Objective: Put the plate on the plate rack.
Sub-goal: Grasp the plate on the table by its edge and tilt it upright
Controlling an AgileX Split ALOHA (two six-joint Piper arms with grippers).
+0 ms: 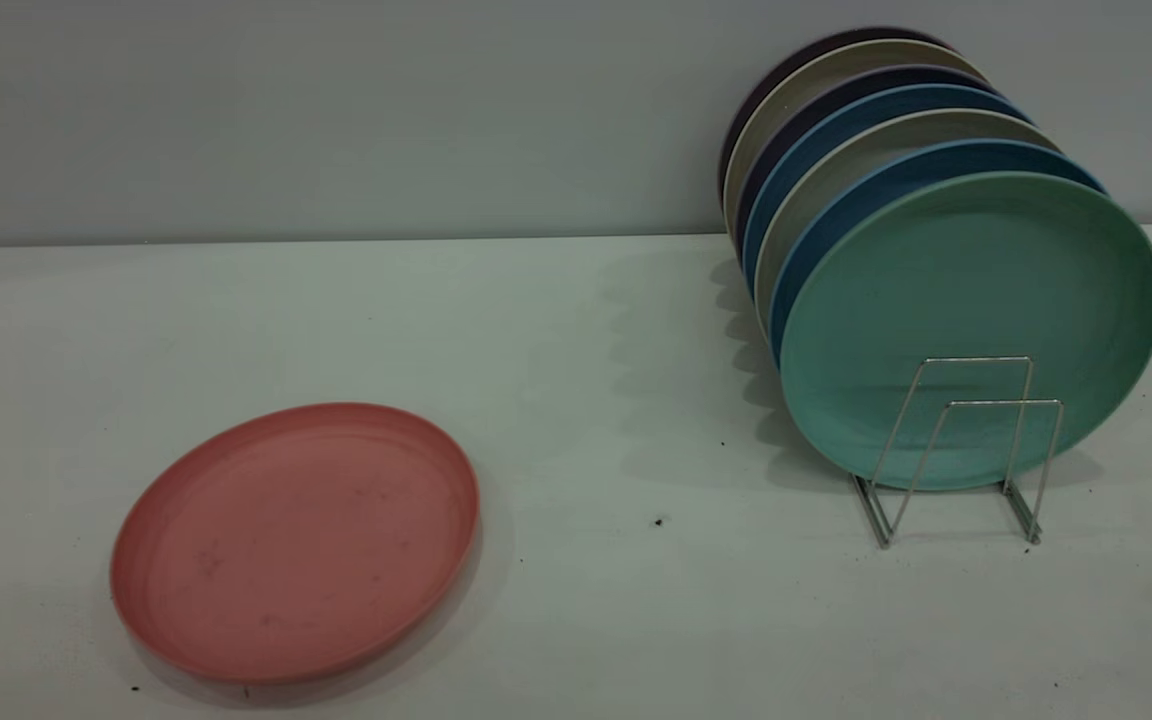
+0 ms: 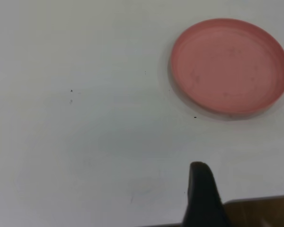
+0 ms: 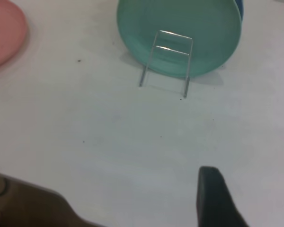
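Nothing is grasped yet: the plate (image 1: 296, 540) lies flat on the table (image 1: 576, 600), well apart from the plate rack (image 1: 966, 450), whose front slots stand free; the left claw (image 2: 203, 198), spread open, must reach it first.

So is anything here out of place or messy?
Only the pink plate, lying flat on the table away from the rack where the other plates stand. It has faint dark smudges.

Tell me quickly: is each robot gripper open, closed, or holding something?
Left gripper: open, holding nothing.
Right gripper: open, holding nothing.
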